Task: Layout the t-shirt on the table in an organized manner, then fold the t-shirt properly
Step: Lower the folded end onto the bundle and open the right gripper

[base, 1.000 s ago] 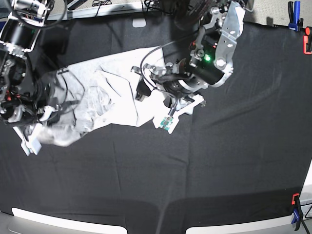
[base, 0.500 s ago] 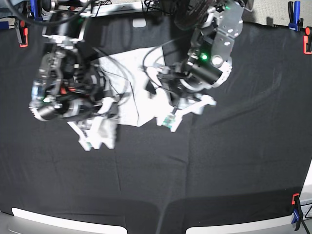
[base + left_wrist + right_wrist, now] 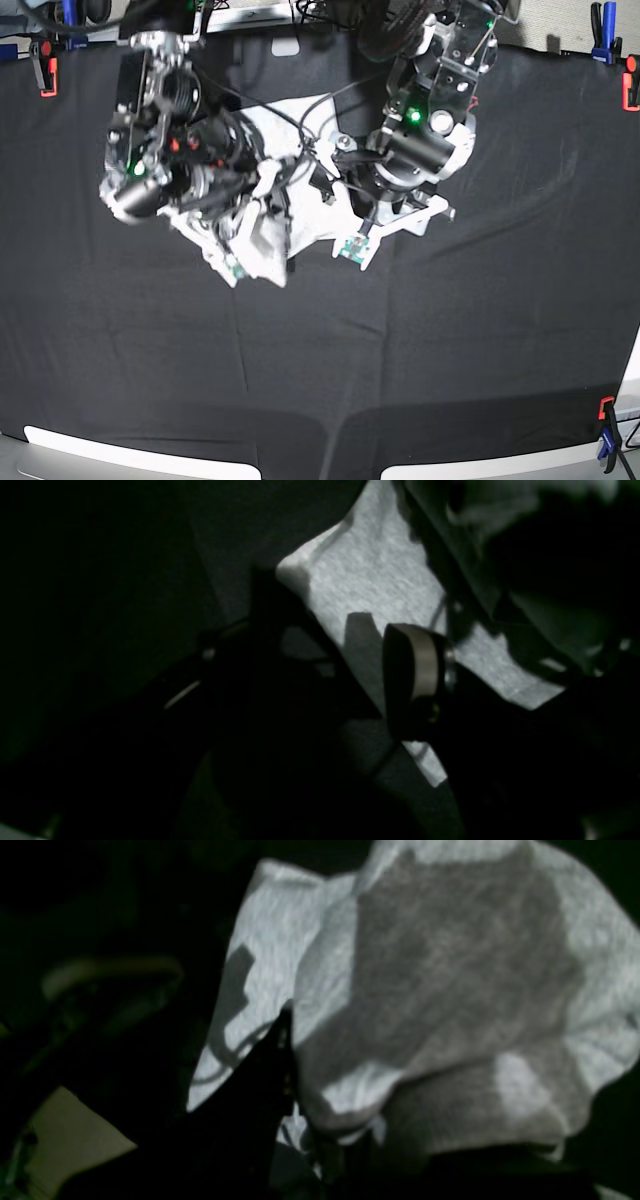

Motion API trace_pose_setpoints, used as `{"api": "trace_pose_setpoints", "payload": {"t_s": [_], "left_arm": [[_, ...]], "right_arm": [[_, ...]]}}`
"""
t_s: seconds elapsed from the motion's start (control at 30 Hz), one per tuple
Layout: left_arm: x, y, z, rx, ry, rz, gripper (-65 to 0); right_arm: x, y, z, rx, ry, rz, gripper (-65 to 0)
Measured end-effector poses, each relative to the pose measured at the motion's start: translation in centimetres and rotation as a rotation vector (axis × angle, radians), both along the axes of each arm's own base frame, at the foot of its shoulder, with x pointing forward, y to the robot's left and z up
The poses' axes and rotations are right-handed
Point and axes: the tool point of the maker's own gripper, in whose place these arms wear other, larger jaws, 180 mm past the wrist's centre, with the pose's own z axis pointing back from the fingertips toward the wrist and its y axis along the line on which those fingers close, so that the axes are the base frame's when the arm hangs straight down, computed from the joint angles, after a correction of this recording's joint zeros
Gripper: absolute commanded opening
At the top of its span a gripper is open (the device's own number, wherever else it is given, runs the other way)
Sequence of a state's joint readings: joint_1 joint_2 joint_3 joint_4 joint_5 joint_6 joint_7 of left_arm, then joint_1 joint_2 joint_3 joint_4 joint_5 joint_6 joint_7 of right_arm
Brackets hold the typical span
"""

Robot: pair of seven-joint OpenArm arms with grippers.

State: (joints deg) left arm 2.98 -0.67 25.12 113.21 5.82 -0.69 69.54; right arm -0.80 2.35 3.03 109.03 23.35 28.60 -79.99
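The t-shirt [image 3: 300, 215] lies bunched on the far middle of the black worktop [image 3: 470, 340], mostly hidden under the two arms. The right gripper [image 3: 255, 250], on the left of the base view, is clamped on a fold of the shirt; a wad of white cloth hangs from it just above the worktop, and its wrist view shows crumpled fabric [image 3: 425, 1005] pinched at the fingers. The left gripper [image 3: 385, 225], on the right of the base view, sits at the shirt's right edge with its jaws wide apart; in its wrist view one fingertip [image 3: 412, 672] stands over the cloth [image 3: 370, 590], holding nothing.
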Motion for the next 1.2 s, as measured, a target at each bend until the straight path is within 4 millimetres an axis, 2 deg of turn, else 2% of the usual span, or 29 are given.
{"api": "trace_pose_setpoints", "payload": {"t_s": [0.07,0.3,0.4,0.43,0.5,0.57,0.6,0.77,0.93,1.1,1.2], "left_arm": [[0.0,0.0,0.0,-0.001,0.0,0.0,-27.8],[-0.1,0.0,-0.1,-0.001,0.002,0.001,-27.8],[-0.3,0.0,-0.3,0.001,0.01,0.0,-27.8],[-0.4,0.1,-0.3,0.002,0.011,0.0,-27.8],[-0.3,0.3,-0.3,0.015,0.005,0.004,-27.8],[0.4,1.8,-0.3,0.107,-0.036,0.032,-27.8],[0.8,2.9,-0.2,0.167,-0.061,0.051,-27.8],[1.9,9.4,0.2,0.376,-0.14,0.239,-27.8],[1.9,10.0,0.1,0.394,-0.137,0.248,-27.8],[1.8,10.4,0.1,0.405,-0.135,0.253,-27.8],[1.8,10.4,0.1,0.403,-0.135,0.253,-27.8]], "right_arm": [[0.0,0.1,0.0,-0.003,0.0,-0.006,-65.0],[0.9,3.4,1.4,0.103,-0.035,-0.013,-65.0],[1.0,4.2,1.7,0.13,-0.039,-0.013,-65.0],[0.9,4.2,1.6,0.13,-0.037,-0.013,-63.9],[0.9,4.6,1.9,0.157,-0.041,-0.005,-52.9],[1.0,5.3,2.5,0.203,-0.053,0.006,-44.2],[1.0,5.5,2.7,0.218,-0.056,0.011,-41.8],[0.5,7.9,4.6,0.373,-0.065,0.058,-41.0],[-0.4,11.5,8.2,0.592,-0.118,0.169,-41.1],[-0.8,12.4,10.0,0.686,-0.151,0.218,-41.1],[-0.8,12.2,10.1,0.658,-0.167,0.248,-41.1]]}}
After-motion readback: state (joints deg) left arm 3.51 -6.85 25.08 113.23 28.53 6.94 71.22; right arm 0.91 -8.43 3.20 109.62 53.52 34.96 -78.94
